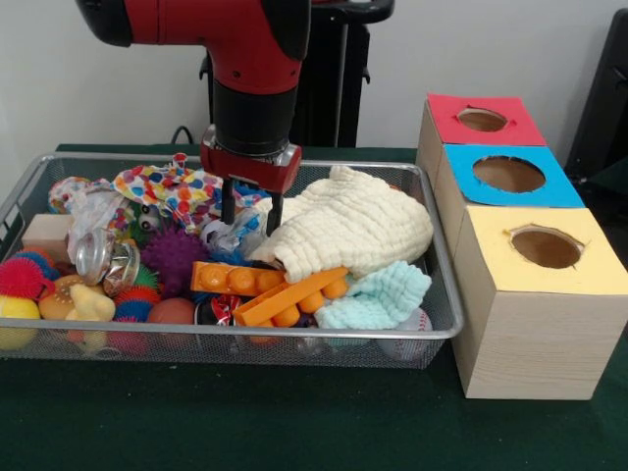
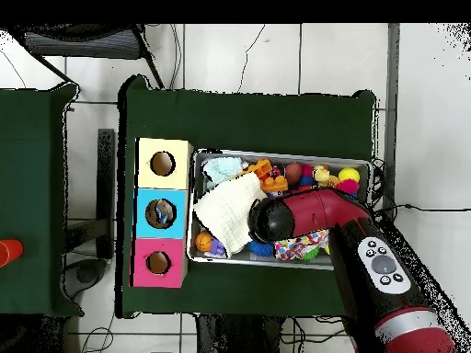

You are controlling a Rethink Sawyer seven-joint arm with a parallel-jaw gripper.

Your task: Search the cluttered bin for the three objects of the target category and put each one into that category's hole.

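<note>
The wire-mesh bin (image 1: 446,329) is full of toys and cloths; it also shows in the overhead view (image 2: 276,153). My gripper (image 1: 251,212) reaches down into its middle, with its two dark fingers (image 1: 228,204) apart. A wrinkly, see-through, bluish-white piece of plastic (image 1: 224,235) lies just under and between them. A second wrinkly whitish piece (image 1: 93,208) lies at the bin's left. The third is hidden. The light-blue hole (image 1: 508,175) is in the middle box to the right, also seen from overhead (image 2: 160,213). From overhead the arm (image 2: 304,216) covers the gripper.
A cream cloth (image 1: 348,226) lies right of the gripper, with a mint cloth (image 1: 378,294) and orange blocks (image 1: 265,285) in front. A purple spiky ball (image 1: 175,253), a polka-dot cloth (image 1: 167,186) and a shiny round thing (image 1: 98,257) are left. The red-topped hole (image 1: 481,120) and the yellow-topped hole (image 1: 545,247) flank the blue one.
</note>
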